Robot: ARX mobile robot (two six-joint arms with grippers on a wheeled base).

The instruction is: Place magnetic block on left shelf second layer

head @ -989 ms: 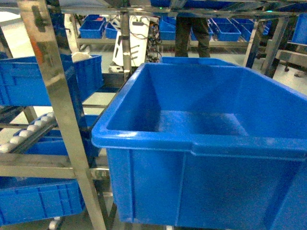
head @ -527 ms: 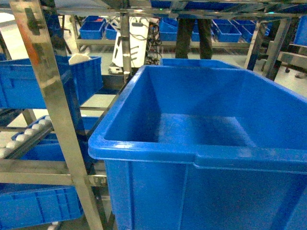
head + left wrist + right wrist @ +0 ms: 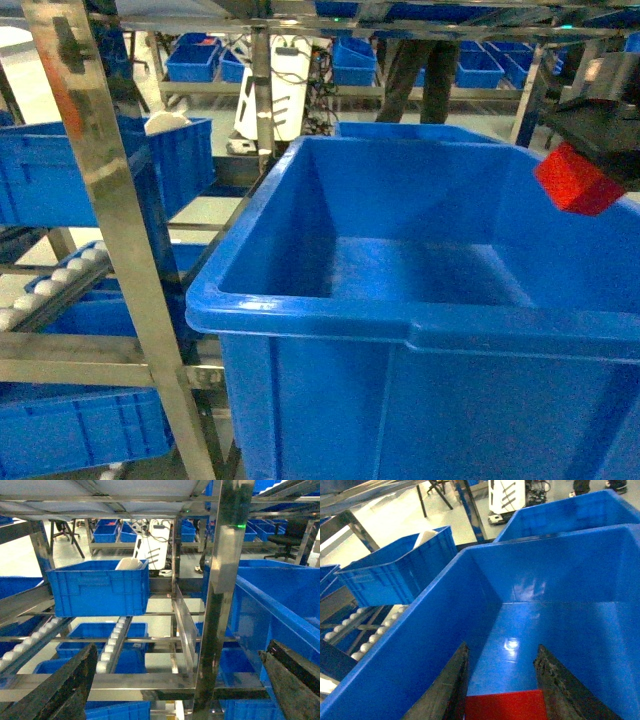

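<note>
The magnetic block (image 3: 572,185), a small red cube, hangs at the upper right of the head view, held in my right gripper (image 3: 588,160) above the right rim of a large deep blue crate (image 3: 400,300). That crate stands on the steel rack level, the left shelf second layer (image 3: 90,352). In the right wrist view the block (image 3: 505,706) sits between the dark fingers of the right gripper (image 3: 501,649), over the crate's bare floor (image 3: 555,640). My left gripper (image 3: 182,647) is wide open with nothing in it, facing a steel upright (image 3: 220,595).
A smaller blue crate (image 3: 100,170) holding a white object sits on the rack to the left. Steel uprights (image 3: 110,230) and roller rails (image 3: 117,635) frame that side. More blue crates fill lower levels. A person (image 3: 420,70) stands behind the rack.
My right gripper has come into the head view at the upper right, carrying the red block over the big crate. The person behind has shifted stance.
</note>
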